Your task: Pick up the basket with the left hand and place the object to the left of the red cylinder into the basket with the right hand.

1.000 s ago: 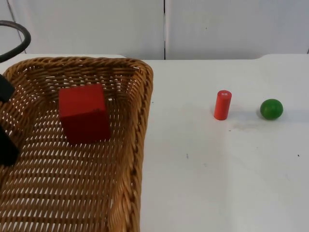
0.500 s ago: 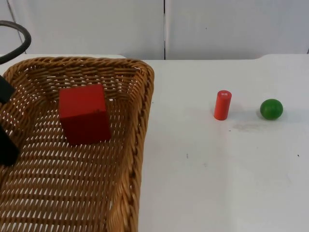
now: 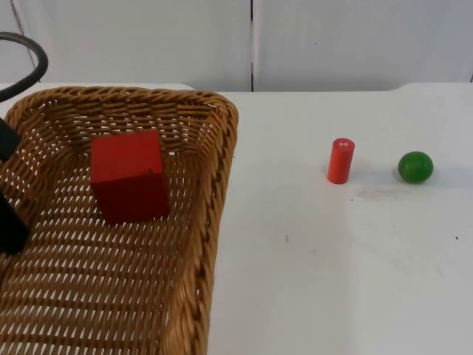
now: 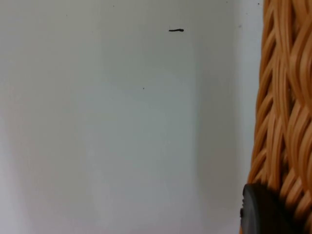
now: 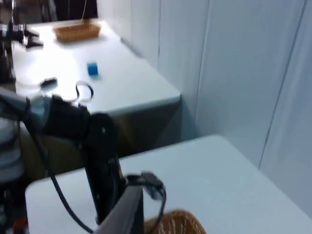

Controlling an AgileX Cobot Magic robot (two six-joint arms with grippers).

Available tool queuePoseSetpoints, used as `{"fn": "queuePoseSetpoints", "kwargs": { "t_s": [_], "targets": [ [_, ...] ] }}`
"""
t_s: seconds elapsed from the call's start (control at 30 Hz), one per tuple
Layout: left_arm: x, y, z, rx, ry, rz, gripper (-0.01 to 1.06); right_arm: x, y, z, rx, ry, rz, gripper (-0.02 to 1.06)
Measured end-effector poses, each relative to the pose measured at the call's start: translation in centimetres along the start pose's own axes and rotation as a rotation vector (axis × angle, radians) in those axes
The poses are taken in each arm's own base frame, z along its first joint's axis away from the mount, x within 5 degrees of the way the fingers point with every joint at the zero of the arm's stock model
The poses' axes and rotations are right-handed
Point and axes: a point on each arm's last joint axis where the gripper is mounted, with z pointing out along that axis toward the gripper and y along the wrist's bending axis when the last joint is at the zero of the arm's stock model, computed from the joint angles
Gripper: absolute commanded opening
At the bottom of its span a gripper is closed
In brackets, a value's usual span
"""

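Observation:
A wicker basket [image 3: 216, 185] takes up the left side in the top view, lifted and tilted. A red cube [image 3: 129, 176] lies inside it. My left gripper [image 3: 9, 181] is shut on the basket's left wall, one black finger inside and one outside. The left wrist view shows a black fingertip [image 4: 263, 210] pressed against the woven rim [image 4: 282, 97]. A red cylinder [image 3: 341, 160] stands upright on the table to the right. A green ball [image 3: 415, 167] lies just right of it. My right arm waits away from the objects; its wrist view looks across at the left arm [image 5: 102, 161].
The white table [image 3: 318, 266] runs back to the grey partition wall [image 3: 332, 44]. In the right wrist view another table further off carries a small basket [image 5: 77, 31] and a blue block [image 5: 92, 68].
The basket has shifted slightly to the right, and the red cube has moved with it. The cylinder and the ball have stayed put.

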Motion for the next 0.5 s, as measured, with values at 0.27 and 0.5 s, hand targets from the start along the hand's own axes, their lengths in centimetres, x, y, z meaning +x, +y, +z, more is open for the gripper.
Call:
{"fn": "queuePoseSetpoints", "kwargs": {
  "t_s": [0.27,0.5],
  "targets": [
    [0.0,0.0,0.0,0.000,0.000,0.002,0.00,0.1,2.2,-5.7,0.020,-0.237,0.085,1.05],
    [0.0,0.0,0.0,0.000,0.000,0.008,0.00,-0.1,3.3,-9.0,0.033,-0.354,0.123,1.05]
  ]
}}
